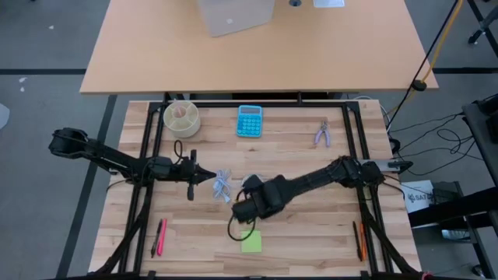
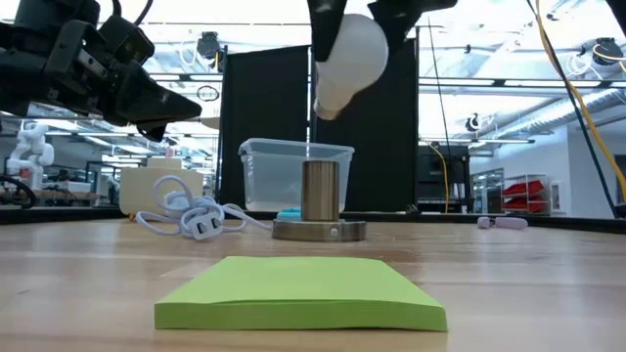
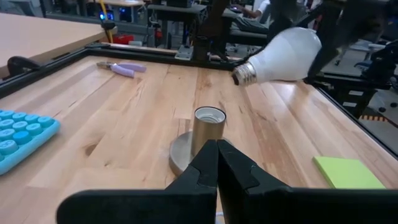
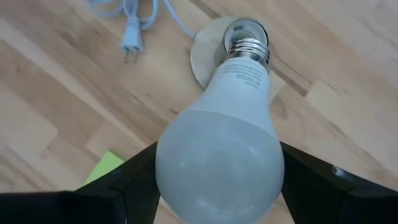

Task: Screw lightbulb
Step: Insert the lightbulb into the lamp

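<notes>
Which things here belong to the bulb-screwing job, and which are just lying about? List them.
Job: lightbulb held in the right gripper; socket on its disc base.
Lying about: calculator, green sticky notes, white cord, pliers, pens.

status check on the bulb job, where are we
Right gripper clamped on the lightbulb, hanging tilted above the socket, not yet threaded. Left gripper shut, parked beside the socket base. White cord lies nearby, clear of the socket.
</notes>
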